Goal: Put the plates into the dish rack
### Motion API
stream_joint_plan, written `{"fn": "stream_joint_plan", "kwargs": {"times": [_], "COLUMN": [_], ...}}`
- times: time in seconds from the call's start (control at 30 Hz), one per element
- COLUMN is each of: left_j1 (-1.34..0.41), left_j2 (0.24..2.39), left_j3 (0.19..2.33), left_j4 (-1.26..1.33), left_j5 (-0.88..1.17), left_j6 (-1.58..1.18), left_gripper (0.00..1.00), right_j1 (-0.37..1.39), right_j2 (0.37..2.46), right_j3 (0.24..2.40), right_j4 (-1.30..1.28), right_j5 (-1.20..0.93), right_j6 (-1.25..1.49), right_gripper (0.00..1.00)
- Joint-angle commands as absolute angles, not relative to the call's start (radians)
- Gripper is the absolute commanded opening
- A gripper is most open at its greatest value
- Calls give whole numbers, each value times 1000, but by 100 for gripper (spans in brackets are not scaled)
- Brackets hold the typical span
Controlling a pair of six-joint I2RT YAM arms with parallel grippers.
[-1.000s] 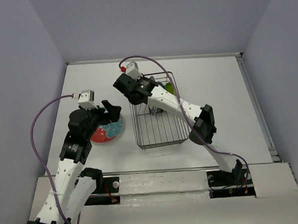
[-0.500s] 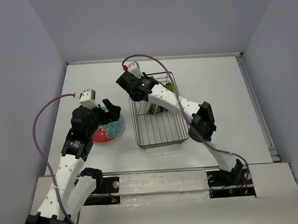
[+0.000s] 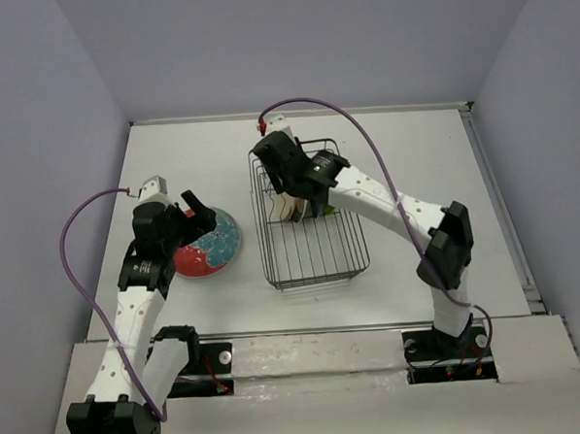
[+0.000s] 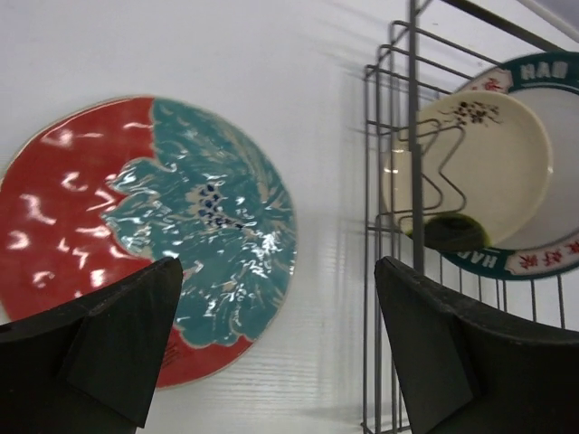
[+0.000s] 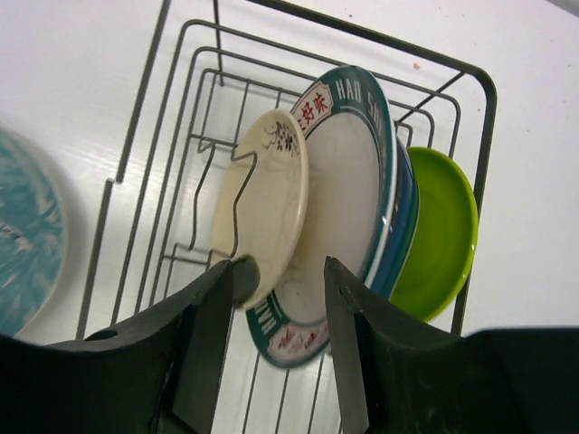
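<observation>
I find the cream plate, white plate, blue plate and green plate upright in the rack. The right gripper is parted at the cream plate. The red plate lies on the table beside the rack, beneath the parted left gripper.

Red plate, at 9 o'clock of the rack: glossy glazed ceramic with rippled highlights. Rack: thin dark metal wire, dull sheen. Cream plate is smooth and satin; green plate glossier. Table: smooth matt white. Left fingers: matt black plastic.
</observation>
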State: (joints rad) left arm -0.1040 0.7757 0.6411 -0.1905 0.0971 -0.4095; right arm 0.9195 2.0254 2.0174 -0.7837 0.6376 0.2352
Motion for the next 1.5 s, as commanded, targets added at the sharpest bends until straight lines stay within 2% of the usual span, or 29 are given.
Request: {"fn": "stream_joint_plan", "kwargs": {"times": [0.0, 0.17, 0.23, 0.37, 0.47, 0.93, 1.07, 1.27, 1.3, 1.37, 1.4, 1.47], "left_j1": [24, 89, 95, 124, 172, 236, 255, 258, 258, 262, 267, 267], "left_j2": [798, 828, 867, 952, 1005, 1097, 1137, 1169, 1170, 1160, 1152, 1118], "left_j3": [652, 681, 706, 703, 681, 410, 348, 246, 221, 152, 135, 104], "left_j4": [-281, -402, -472, -532, -515, -189, -8, 220, 268, 420, 460, 563], "left_j5": [120, 48, -55, -147, -101, 35, 104, 144, 172, 195, 207, 203], "left_j6": [-488, -590, -627, -655, -673, -819, -874, -945, -960, -983, -1002, -1017], "left_gripper": [99, 97, 95, 95, 95, 85, 77, 57, 44, 29, 16, 6], "right_j1": [923, 923, 923, 923, 923, 923, 923, 923, 923, 923, 923, 923], "right_j2": [1798, 1559, 1464, 1346, 1278, 1212, 1218, 1226, 1226, 1223, 1221, 1213], "right_j3": [1844, 1556, 1430, 1312, 1246, 1135, 1123, 1098, 1094, 1088, 1085, 1078], "right_j4": [-554, -424, -362, -327, -302, -259, -249, -242, -241, -239, -239, -239], "right_j5": [493, 342, 316, 330, 318, 318, 313, 291, 291, 288, 287, 279], "right_j6": [222, 252, 265, 278, 287, 288, 288, 311, 311, 313, 316, 322], "right_gripper": [52, 53, 53, 54, 54, 54, 53, 53, 53, 53, 53, 53]}}
